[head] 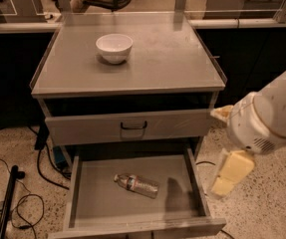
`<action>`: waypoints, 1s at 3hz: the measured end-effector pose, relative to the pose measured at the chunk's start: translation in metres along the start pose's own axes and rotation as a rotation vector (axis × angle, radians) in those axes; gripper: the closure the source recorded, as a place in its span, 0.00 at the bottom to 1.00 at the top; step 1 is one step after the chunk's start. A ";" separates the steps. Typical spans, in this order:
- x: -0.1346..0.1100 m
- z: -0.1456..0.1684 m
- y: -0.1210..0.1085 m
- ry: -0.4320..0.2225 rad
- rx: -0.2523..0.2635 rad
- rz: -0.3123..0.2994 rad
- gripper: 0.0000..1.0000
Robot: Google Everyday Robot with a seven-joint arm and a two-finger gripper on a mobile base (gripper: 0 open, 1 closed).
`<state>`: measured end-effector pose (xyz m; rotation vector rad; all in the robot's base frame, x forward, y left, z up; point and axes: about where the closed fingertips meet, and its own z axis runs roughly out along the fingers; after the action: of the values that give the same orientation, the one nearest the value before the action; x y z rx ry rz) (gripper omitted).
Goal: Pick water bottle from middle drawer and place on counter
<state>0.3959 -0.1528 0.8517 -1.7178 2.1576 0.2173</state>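
The gripper (224,183) is hanging on the right side of the scene, just outside the right wall of the open middle drawer (97,203), over the speckled floor (269,210). It is pointing downward below the arm's bulky white wrist (264,118), and how far open it is, I cannot tell. Nothing is showing in its grasp.

The water bottle (136,185) is lying on its side on the flat drawer floor, about the middle, angled with its white cap toward the far left and its base toward the near right. Its dark label band is sitting around the midsection. It is lying apart from the drawer's walls and well apart from the gripper, with a dark shadow (175,190) falling on the drawer floor just to its right.

Above the open drawer, a closed drawer front (82,129) is showing its small dark loop handle (133,126).

Up on the counter (172,59), a white round bowl (114,48) is sitting upright toward the far left. Black cables (30,203) are trailing across the floor at the left of the cabinet.
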 end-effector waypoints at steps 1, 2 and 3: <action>0.003 0.034 0.001 -0.074 0.028 0.053 0.00; 0.000 0.066 -0.013 -0.125 0.108 0.121 0.00; 0.000 0.066 -0.013 -0.125 0.108 0.121 0.00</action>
<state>0.4213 -0.1329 0.7926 -1.4771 2.1425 0.2291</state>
